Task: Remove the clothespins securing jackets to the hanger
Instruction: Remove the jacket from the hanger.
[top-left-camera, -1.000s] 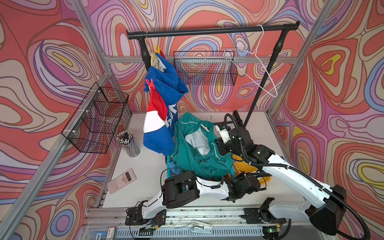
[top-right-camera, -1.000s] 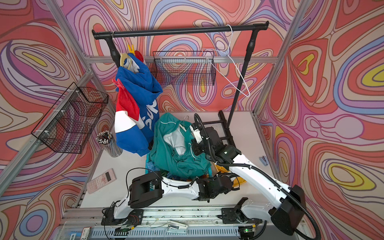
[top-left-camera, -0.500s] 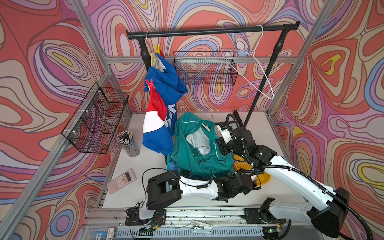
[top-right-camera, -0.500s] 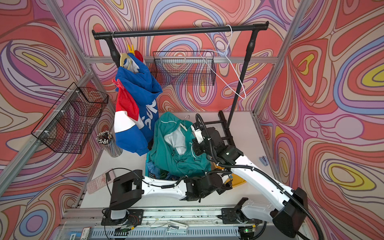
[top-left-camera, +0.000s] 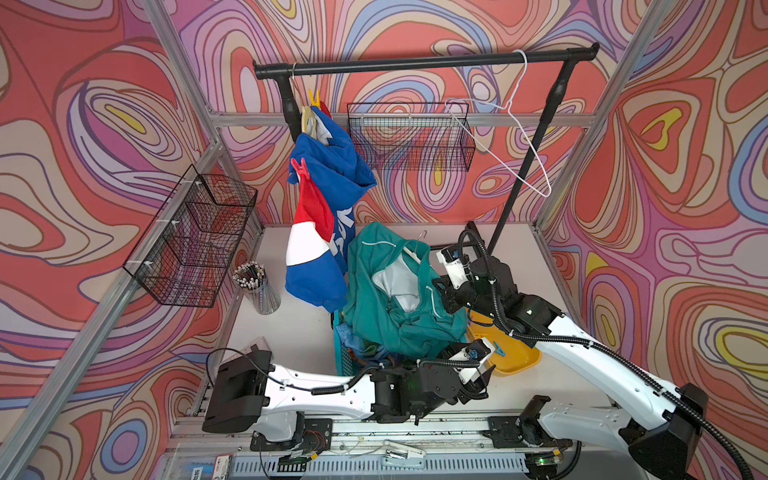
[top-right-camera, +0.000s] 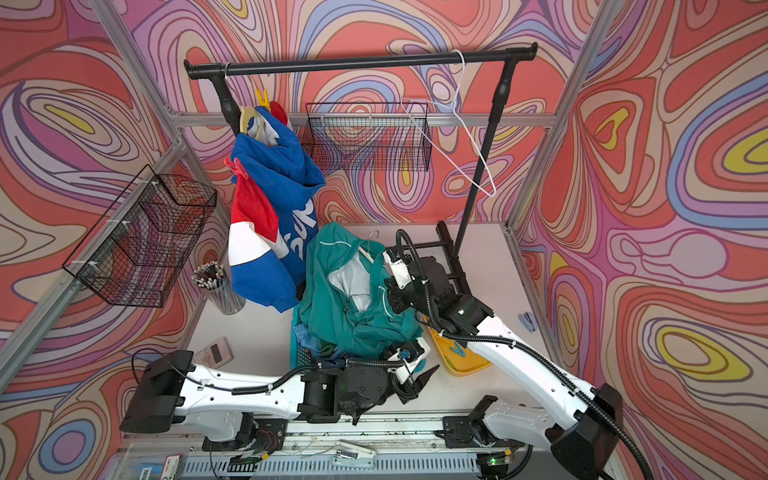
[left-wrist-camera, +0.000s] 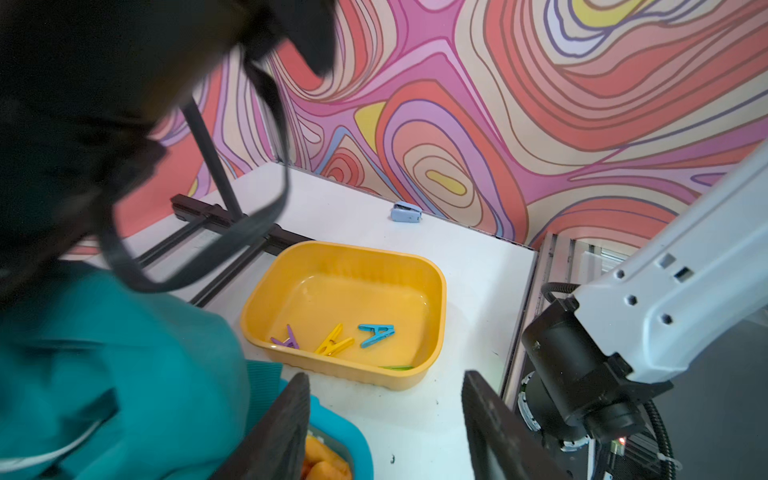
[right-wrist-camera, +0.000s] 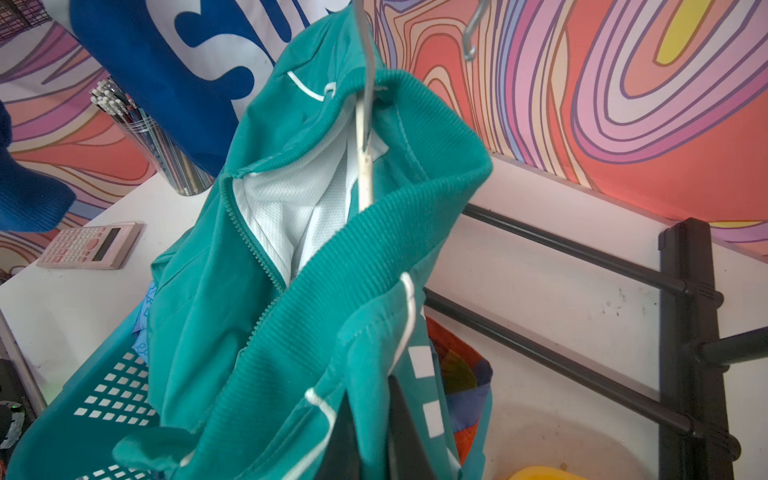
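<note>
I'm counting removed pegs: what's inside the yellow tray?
The yellow tray holds a purple clothespin, a yellow clothespin and a blue clothespin. A green sliver shows at its near wall; the wall hides the rest.

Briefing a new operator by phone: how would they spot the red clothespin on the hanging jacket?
Find the black rail across the back; one blue jacket hangs from it. The red clothespin is clipped on the jacket's edge, just above its red band, lower than the yellow clothespin up at the collar.

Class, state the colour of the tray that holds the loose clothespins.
Yellow-orange; the tray shows best in the left wrist view.
</note>
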